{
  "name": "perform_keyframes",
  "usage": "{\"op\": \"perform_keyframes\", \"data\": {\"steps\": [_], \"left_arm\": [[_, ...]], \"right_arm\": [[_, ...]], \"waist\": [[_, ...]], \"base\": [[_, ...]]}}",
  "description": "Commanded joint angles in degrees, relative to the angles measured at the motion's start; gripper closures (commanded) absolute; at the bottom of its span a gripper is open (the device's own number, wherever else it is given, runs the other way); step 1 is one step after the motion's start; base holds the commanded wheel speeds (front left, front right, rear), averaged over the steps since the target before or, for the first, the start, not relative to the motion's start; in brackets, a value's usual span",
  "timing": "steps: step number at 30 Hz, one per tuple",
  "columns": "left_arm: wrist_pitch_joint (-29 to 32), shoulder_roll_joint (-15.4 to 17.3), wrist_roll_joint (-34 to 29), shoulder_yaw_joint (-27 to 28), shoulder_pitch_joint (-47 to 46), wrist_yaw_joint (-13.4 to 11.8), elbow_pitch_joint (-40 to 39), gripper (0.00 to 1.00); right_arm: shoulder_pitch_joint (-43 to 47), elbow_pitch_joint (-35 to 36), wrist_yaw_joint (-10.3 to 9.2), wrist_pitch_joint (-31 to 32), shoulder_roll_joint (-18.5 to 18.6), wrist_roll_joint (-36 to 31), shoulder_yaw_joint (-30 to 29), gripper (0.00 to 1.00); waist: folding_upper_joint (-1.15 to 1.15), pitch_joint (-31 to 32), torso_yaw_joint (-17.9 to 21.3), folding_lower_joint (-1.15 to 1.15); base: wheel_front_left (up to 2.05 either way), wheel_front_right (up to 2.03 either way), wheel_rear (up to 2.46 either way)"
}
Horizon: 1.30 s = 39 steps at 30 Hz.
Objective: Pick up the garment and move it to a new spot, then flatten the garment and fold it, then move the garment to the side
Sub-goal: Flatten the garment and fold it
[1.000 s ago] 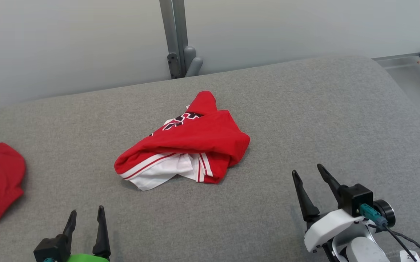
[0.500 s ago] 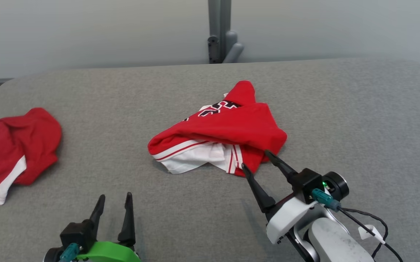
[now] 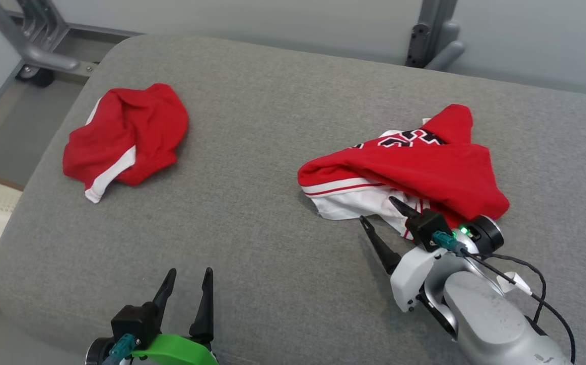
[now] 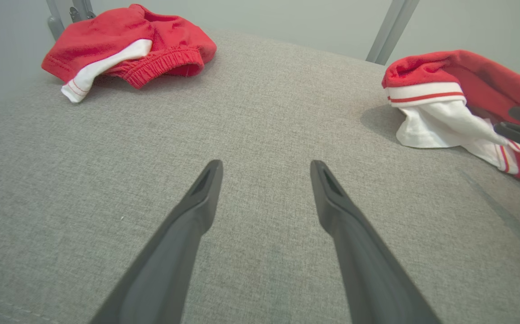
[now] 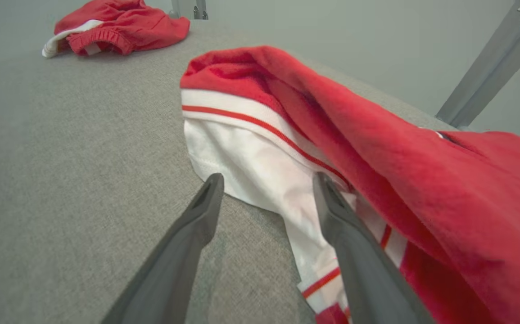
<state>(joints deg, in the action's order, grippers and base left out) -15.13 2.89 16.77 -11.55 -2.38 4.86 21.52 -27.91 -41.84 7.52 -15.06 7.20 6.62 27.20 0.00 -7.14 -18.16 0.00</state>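
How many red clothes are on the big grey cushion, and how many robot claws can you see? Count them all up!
Red-and-white clothes: 2 (lettered garment, plain garment)
Claws: 2 (left claw, right claw, both open)
Total: 4

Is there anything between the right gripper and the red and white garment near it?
Nothing visible. The right gripper, jaws open, sits at the white edge of the garment, with bare cushion beside it. The second red garment lies well off toward the cushion's far left corner.
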Motion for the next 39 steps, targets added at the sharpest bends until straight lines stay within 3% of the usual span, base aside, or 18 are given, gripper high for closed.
{"op": "perform_keyframes", "data": {"steps": [1,8,9,10,11,12,17,23,30,39], "left_arm": [[-0.03,0.01,0.24,-0.21,-0.77,-0.25,-0.29,0.00],[-0.04,0.03,1.40,-1.62,-2.25,-0.74,-0.72,0.00],[-0.04,0.03,1.22,-2.00,-2.50,-0.69,-0.87,0.00],[-0.04,0.04,1.28,-2.24,-2.74,-0.78,-0.99,0.00],[-0.04,0.04,1.47,-2.41,-3.00,-0.90,-1.19,0.00],[-0.04,0.04,1.55,-2.57,-3.29,-0.88,-1.41,0.00],[-0.04,0.04,1.35,-2.51,-2.53,-1.01,-1.70,0.00],[-0.04,0.05,0.20,-2.15,-1.15,-0.40,-1.23,0.00],[-0.04,0.07,0.00,-2.76,-0.43,0.16,-0.09,0.00],[-0.03,0.07,-0.92,-1.76,1.00,0.66,1.04,0.00]], "right_arm": [[-0.97,-1.27,-0.06,-0.17,0.52,-0.69,-0.51,0.00],[-4.53,-6.96,-0.05,-0.17,0.10,-4.84,-2.70,0.00],[-4.90,-7.44,-0.05,-0.17,-0.03,-5.41,-3.01,0.07],[-5.21,-7.85,-0.06,-0.17,-0.26,-5.85,-3.25,0.39],[-5.48,-8.02,-0.05,-0.17,-0.51,-6.24,-3.28,0.63],[-5.70,-7.74,-0.05,-0.17,-0.80,-6.27,-3.30,1.00],[-5.24,-3.21,-0.06,-0.17,-1.63,-4.70,-3.59,1.00],[-6.01,7.42,-0.05,-0.17,-2.11,0.08,-5.84,1.00],[-6.62,16.14,-0.08,-0.17,-0.63,5.15,-16.53,1.00],[-2.99,18.04,-0.06,-0.17,2.33,2.97,-34.52,1.00]], "waist": [[0.00,-3.96,-4.94,0.00],[0.00,-5.51,-5.47,0.00],[0.00,-5.68,-5.45,0.00],[0.00,-5.82,-5.38,0.00],[0.00,-5.91,-5.27,0.00],[0.00,-5.96,-5.14,0.00],[0.00,-5.06,-3.61,0.00],[0.00,-3.48,-0.62,0.00],[0.00,-0.85,2.92,0.00],[0.00,1.74,5.58,0.00]], "base": [[0.00,0.00,0.00],[0.00,0.00,0.00],[0.00,0.00,0.00],[0.00,0.00,0.00],[0.00,0.00,0.00],[0.00,0.00,0.00],[0.00,0.00,0.00],[0.00,0.00,0.00],[0.00,0.00,0.00],[0.00,0.00,0.00]]}}
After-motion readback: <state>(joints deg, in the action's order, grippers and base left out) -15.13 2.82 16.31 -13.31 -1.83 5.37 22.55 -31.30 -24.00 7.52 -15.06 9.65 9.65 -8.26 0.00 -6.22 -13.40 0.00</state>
